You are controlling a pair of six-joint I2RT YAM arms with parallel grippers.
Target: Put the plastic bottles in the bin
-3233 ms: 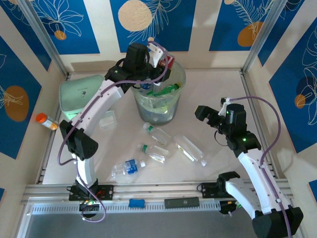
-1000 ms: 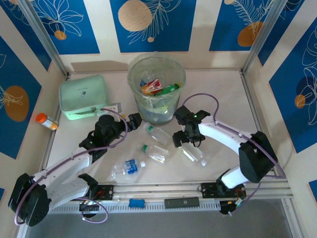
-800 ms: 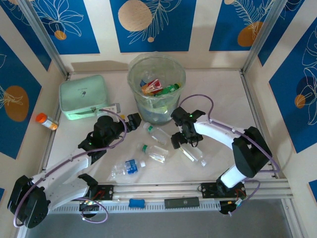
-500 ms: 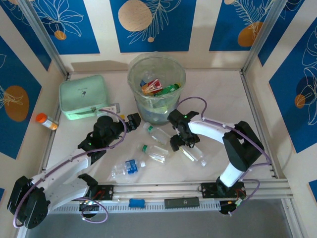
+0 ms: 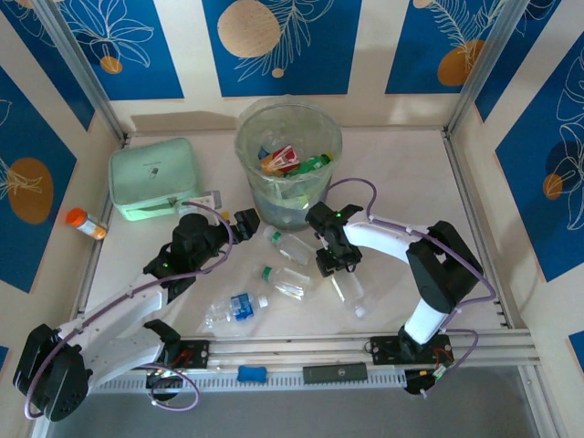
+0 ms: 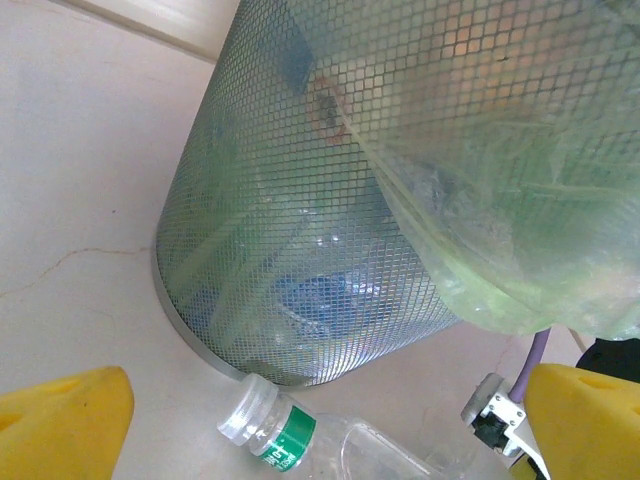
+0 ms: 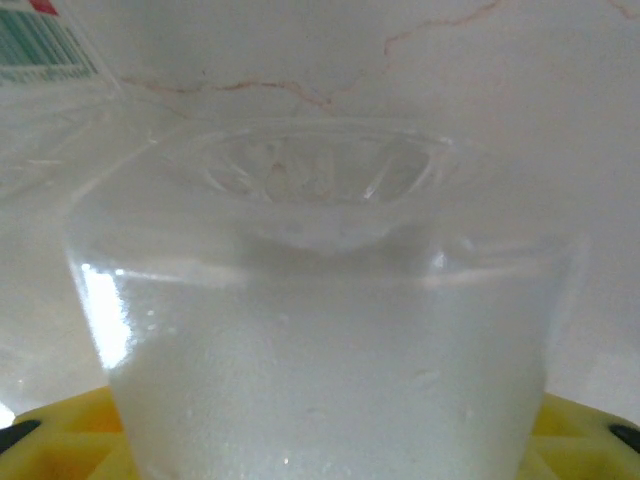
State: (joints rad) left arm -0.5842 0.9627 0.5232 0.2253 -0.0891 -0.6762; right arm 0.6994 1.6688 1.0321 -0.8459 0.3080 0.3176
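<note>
The bin (image 5: 289,164), a tall mesh bucket with a clear liner, holds several bottles, among them a green one and a red-orange labelled one. Three bottles lie loose on the table: one with a green band (image 5: 290,245), a second clear one (image 5: 283,280) and a blue-labelled one (image 5: 235,308). My left gripper (image 5: 245,222) is open above the table beside the bin, with the green-banded bottle (image 6: 285,435) lying beyond its yellow fingers (image 6: 60,415). My right gripper (image 5: 333,260) is closing on the base end of a clear bottle (image 5: 348,290), whose body (image 7: 330,330) stands close before the camera.
A mint green zip case (image 5: 153,178) sits at the back left, and an orange-capped vial (image 5: 84,223) lies by the left wall. Metal rails (image 5: 301,351) run along the near edge. The right half of the table (image 5: 420,192) is bare.
My left arm came down from above the bin to hang beside it. My right arm crept left onto the clear bottle, which has swung so its cap points at the near edge.
</note>
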